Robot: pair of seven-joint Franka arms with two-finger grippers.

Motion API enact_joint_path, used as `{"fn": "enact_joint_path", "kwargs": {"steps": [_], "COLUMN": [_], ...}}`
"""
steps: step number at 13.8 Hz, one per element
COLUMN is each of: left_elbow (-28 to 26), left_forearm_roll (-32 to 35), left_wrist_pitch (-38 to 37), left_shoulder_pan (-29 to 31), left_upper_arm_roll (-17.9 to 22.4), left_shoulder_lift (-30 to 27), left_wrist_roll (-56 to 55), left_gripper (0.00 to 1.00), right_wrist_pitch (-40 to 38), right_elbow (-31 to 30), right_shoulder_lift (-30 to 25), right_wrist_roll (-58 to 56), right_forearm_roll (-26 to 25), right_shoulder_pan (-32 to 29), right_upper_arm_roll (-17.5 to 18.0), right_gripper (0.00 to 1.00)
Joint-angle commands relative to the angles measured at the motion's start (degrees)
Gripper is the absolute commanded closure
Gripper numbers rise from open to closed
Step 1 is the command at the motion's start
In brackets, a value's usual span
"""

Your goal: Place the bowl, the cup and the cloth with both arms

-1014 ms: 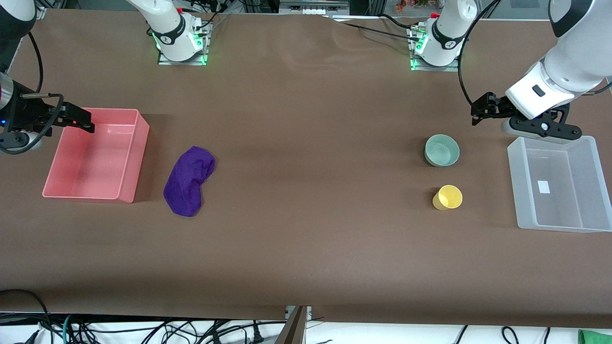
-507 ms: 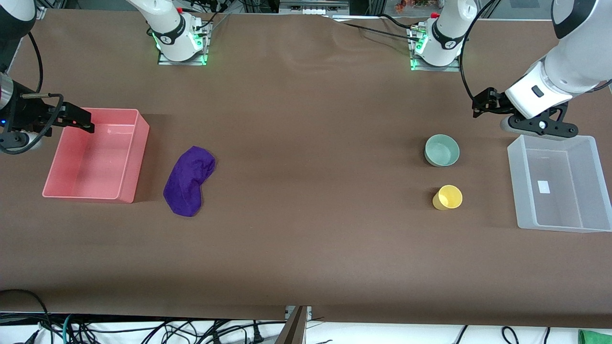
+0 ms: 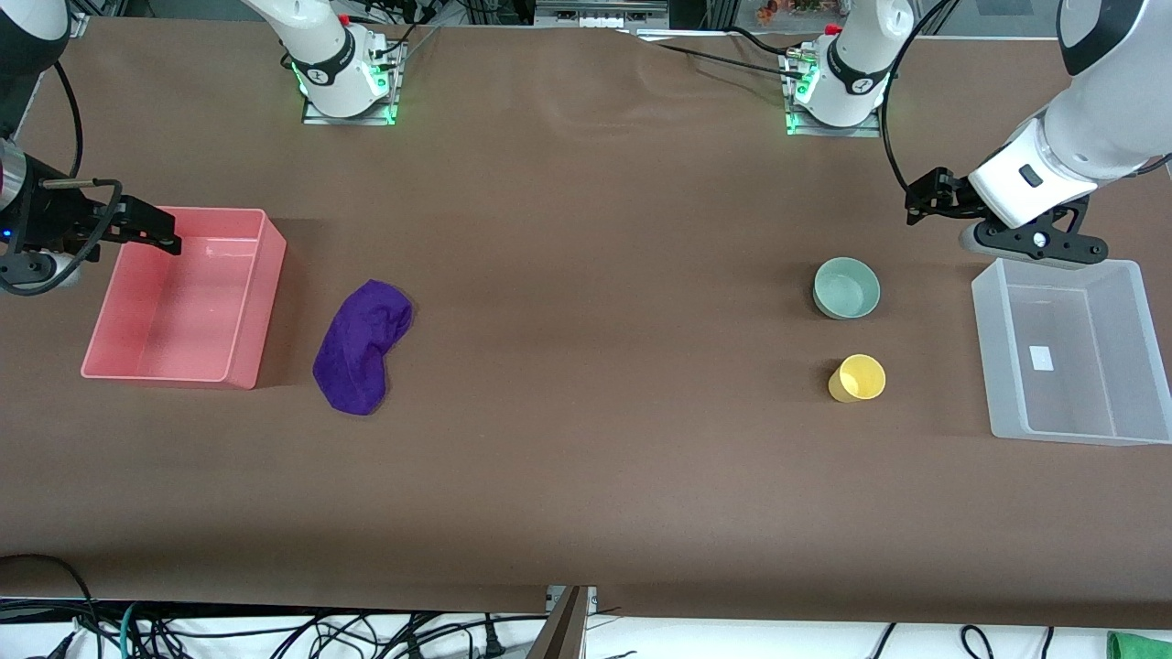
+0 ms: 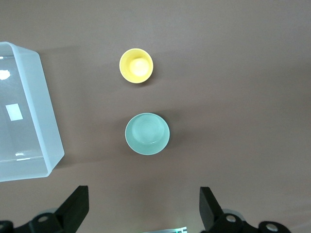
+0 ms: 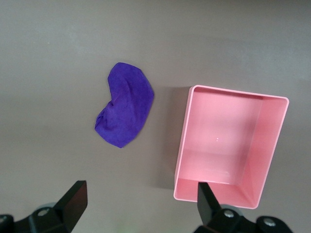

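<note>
- Left gripper hangs with fingers spread wide, empty, over the clear bin's top rim at the left arm's bench end.
- Right gripper, also spread and empty, hangs over the pink bin.
- Bowl and cup stand apart near the clear bin (cup nearer the front edge).
- Cloth lies beside the pink bin.

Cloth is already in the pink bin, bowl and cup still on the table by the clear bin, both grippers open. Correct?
Not quite. The cloth is not in the pink bin; it lies on the table beside it, as the front view and right wrist view show. The rest holds: bowl and cup sit on the table by the clear bin, and the left gripper and right gripper are open.
</note>
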Motion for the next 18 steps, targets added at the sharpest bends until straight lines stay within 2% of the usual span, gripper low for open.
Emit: {"fn": "enact_joint_path", "kwargs": {"steps": [1,5,6,10,12,15,18], "left_elbow": [0.46,-2.78,-3.57,-11.20,-17.87,-29.47,-30.91], "left_forearm_roll": [-1.49,-1.66,-2.36,-2.02,-1.05,-0.87,-0.52], "left_wrist_pitch": [-1.53,-0.57,1.88,9.87,17.07,31.99,37.47], "left_shoulder_pan": [0.72,1.85,2.64,6.34,6.25,5.73,6.34], "left_upper_arm_roll": [-0.14,-0.23,-0.23,-0.40,-0.58,-0.67,-0.67], "left_shoulder_lift": [0.37,-0.25,-0.07,0.19,0.45,1.50,8.88], "left_wrist_roll": [1.13,1.83,7.67,18.69,19.32,24.13,34.58], "left_gripper": [0.00,0.00,0.00,0.00,0.00,0.00,0.00], "right_wrist_pitch": [-0.22,-0.22,-0.31,-0.66,-0.92,-0.14,5.91], "right_elbow": [0.89,0.80,0.71,0.27,-0.16,-5.51,-14.63], "right_shoulder_lift": [0.19,0.19,0.10,-0.42,-0.60,-0.43,0.89], "right_wrist_roll": [-0.35,-0.18,-0.18,0.09,0.09,-0.17,0.78], "right_forearm_roll": [-0.78,-1.04,-1.04,-0.95,-0.87,-0.87,-1.13], "right_shoulder_pan": [-0.30,-0.30,-0.30,-0.39,-0.48,-0.56,-0.83], "right_upper_arm_roll": [0.17,0.26,0.26,0.52,0.52,1.14,3.33], "right_gripper": [0.00,0.00,0.00,0.00,0.00,0.00,0.00]}}
